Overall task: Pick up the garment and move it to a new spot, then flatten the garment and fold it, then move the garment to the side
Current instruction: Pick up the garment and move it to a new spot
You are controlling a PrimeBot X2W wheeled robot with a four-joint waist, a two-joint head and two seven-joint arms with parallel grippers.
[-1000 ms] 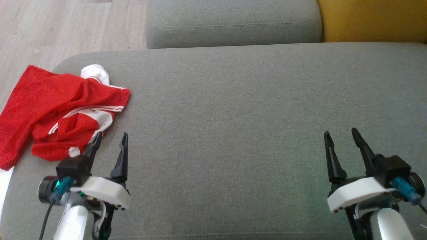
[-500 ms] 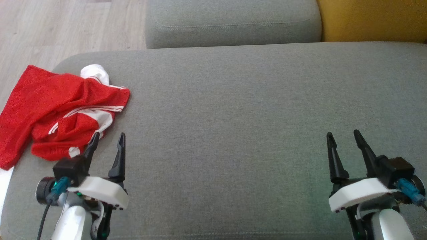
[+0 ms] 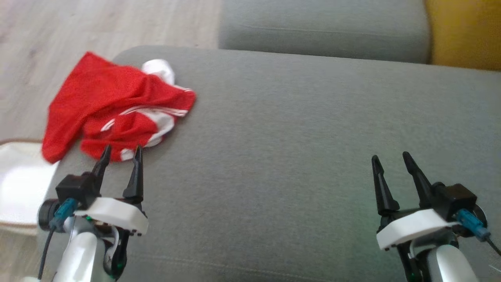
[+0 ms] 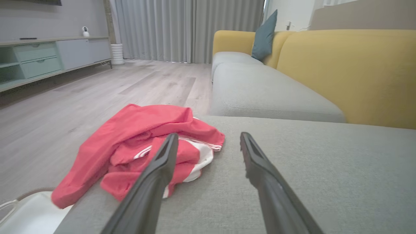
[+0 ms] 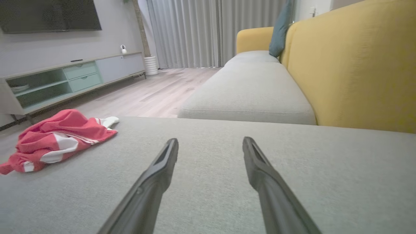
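Observation:
The garment point(image 3: 113, 105) is a crumpled red shirt with white stripes and a white sleeve, lying at the far left corner of the grey sofa seat point(image 3: 293, 137), one part drooping over the seat's left edge. My left gripper point(image 3: 121, 150) hovers open just short of its near edge, fingertips pointing at it, nothing between them. In the left wrist view the garment point(image 4: 143, 143) lies just beyond the left fingers point(image 4: 156, 175). My right gripper point(image 3: 389, 158) stands open over bare cushion at the lower right. From the right wrist the garment point(image 5: 58, 138) sits far to the left.
A white container point(image 3: 19, 188) sits on the floor past the seat's left edge. A second grey cushion point(image 3: 321, 27) lies beyond, with the yellow backrest point(image 3: 465, 31) at the right. Wood floor point(image 3: 98, 23) lies to the upper left.
The head camera has turned left, so the whole picture shifted right. The left gripper has crept closer to the garment's near edge. Both grippers remain open.

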